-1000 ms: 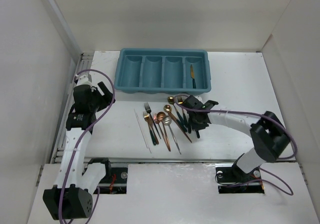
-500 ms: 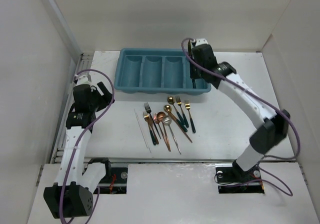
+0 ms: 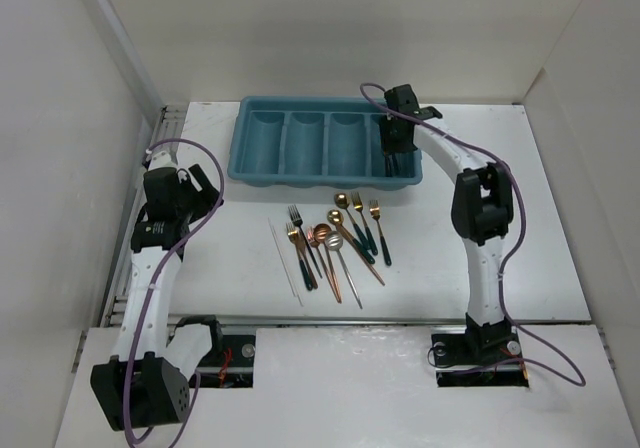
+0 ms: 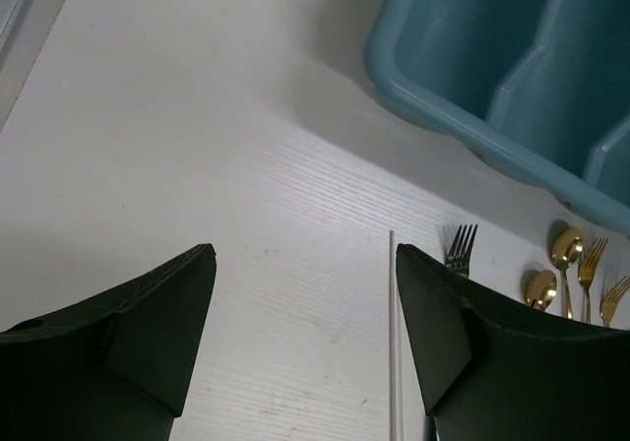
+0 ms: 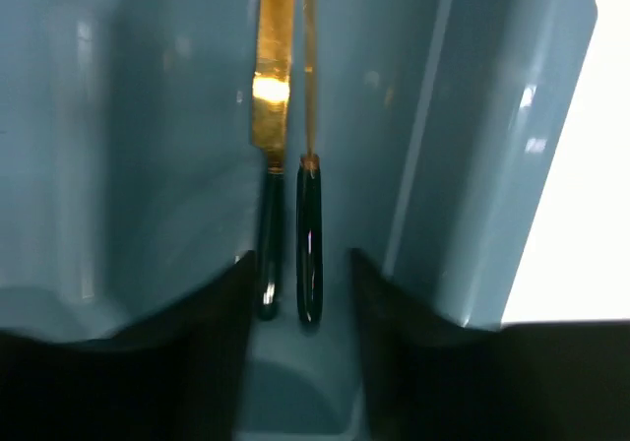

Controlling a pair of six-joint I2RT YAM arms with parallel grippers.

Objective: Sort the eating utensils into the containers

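At the left of the table (image 3: pixel 470 238), the left gripper (image 4: pixel 305 252) hangs over bare tabletop with its jaws spread wide and nothing between them. Just right of it a thin white chopstick (image 4: pixel 392 333) lies flat, running near to far. Right of that, in the middle of the table, the loose utensils (image 3: pixel 335 243) lie in a fanned cluster: forks and spoons in gold, copper, silver and black, some with dark handles, some crossing one another, all a little nearer than the tray.

The teal tray (image 3: pixel 241 143) sits at the far centre, its long side running left to right. The three left compartments show no utensils.

The right gripper (image 5: pixel 296 259) is down in the rightmost compartment (image 5: pixel 148 165). Its jaws stand apart and clamp nothing. Between them two utensils lie side by side on the floor, a gold-bladed knife (image 5: pixel 274 67) and a slimmer gold-shafted piece (image 5: pixel 309 224), dark handles nearest the camera. The head of that piece is out of frame, so its kind cannot be told.
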